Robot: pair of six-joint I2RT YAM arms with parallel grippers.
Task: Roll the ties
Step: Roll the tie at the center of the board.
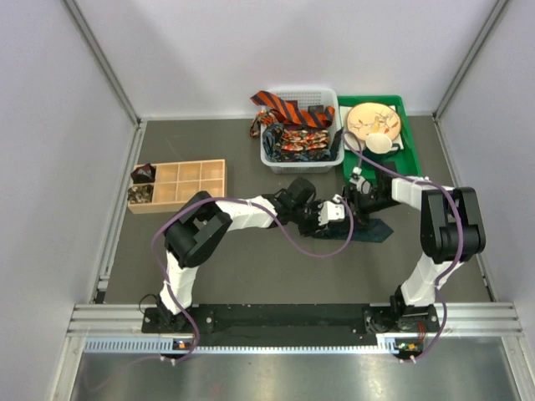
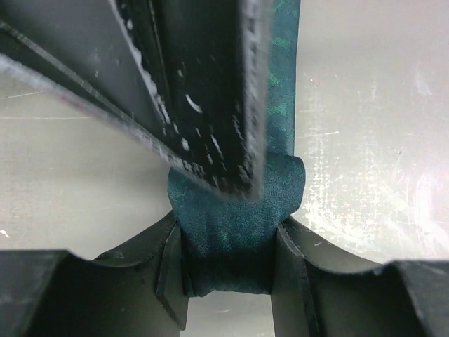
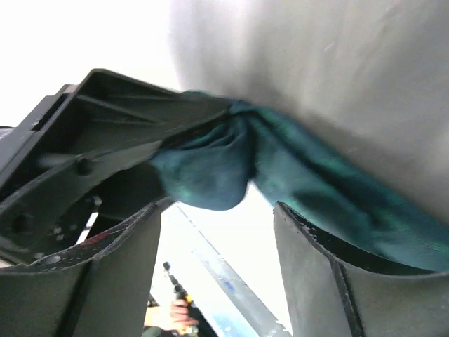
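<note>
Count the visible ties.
At least 6: teal one in the left gripper, striped one over the basket rim, at least two patterned ones inside it, two rolled in the wooden box. The basket may hide more.

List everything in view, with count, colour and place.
teal tie: 1, dark teal, mid-table, its rolled end between the grippers
striped tie: 1, orange and black, draped over the basket's far left rim
patterned ties: count unclear, dark with red, inside the basket
rolled ties: 2, dark patterned, in the box's left compartments
basket: 1, white, far middle
box: 1, wooden, compartmented, left
tray: 1, green, right of the basket
plate: 1, tan, in the tray
cup: 1, white, in the tray
cables: 2, purple, along the arms
left gripper: 1, black, shut on the teal tie's roll
right gripper: 1, black, open beside the roll
</note>
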